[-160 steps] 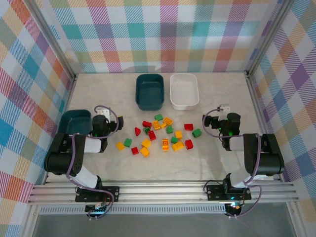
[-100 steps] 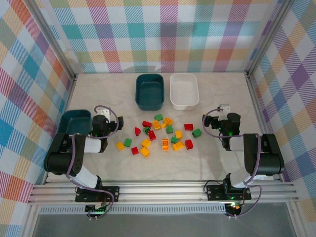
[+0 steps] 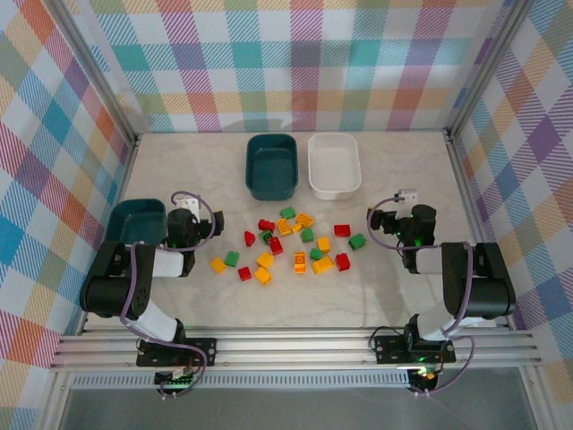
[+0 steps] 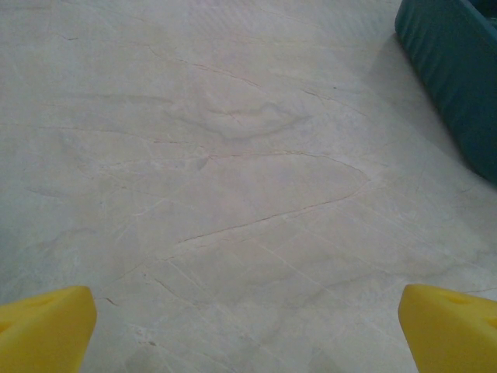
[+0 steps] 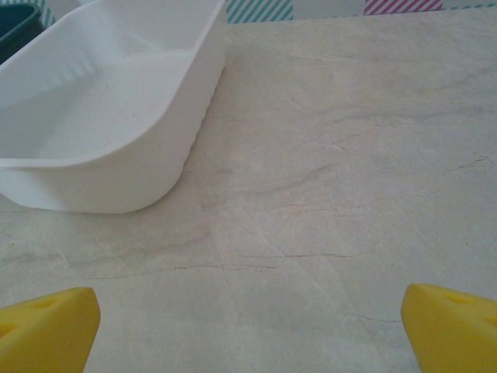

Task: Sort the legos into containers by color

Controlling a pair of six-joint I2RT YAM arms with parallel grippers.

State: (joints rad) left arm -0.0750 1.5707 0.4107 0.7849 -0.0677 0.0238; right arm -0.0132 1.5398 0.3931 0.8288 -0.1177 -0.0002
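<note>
Since the left claw [image 4: 248, 330] and the right claw [image 5: 248, 326] stand wide and empty while the legos [image 3: 301, 262] lie scattered on the tabletop [image 3: 403, 170] between them, sorting seems not yet started; next, one claw must reach a brick.

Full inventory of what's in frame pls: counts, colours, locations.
far teal bin: 1, dark teal, far centre, looks empty
white bin: 1, white, just right of the far teal bin, empty
left teal bin: 1, dark teal, left edge, beside the left arm
red legos: about 6, red, scattered mid-table
green legos: about 6, green, mixed in the same scatter
yellow-orange legos: about 8, yellow-orange, same scatter
table: 1, pale marbled
walls: 3, pastel plaid, around the table
left gripper: 1, yellow fingertips, open, over bare table
right gripper: 1, yellow fingertips, open, near the white bin
</note>
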